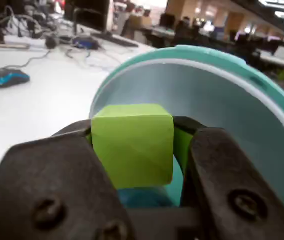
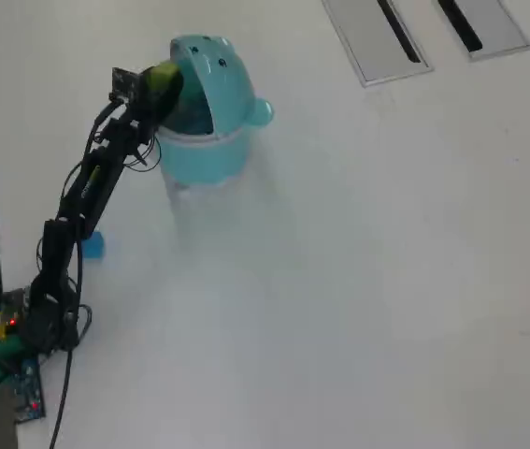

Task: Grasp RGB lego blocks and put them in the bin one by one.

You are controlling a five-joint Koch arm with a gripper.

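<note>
In the wrist view my gripper [image 1: 134, 145] is shut on the yellow-green block [image 1: 131, 142], held between the two dark jaws right at the bin's open mouth; the raised teal lid [image 1: 217, 85] arcs behind it. In the overhead view the gripper [image 2: 164, 86] holds the block [image 2: 164, 77] over the left rim of the teal bin [image 2: 207, 154], whose lid with dark dots stands open. A blue block [image 2: 92, 245] lies on the table beside the arm. Something blue shows inside the bin below the held block [image 1: 144, 196]. The red block is not in view.
Two grey slotted panels [image 2: 377, 37] sit in the table at the top right of the overhead view. The arm's base and cables [image 2: 17, 346] are at the lower left. A blue mouse [image 1: 7, 77] and cables lie on the table in the wrist view.
</note>
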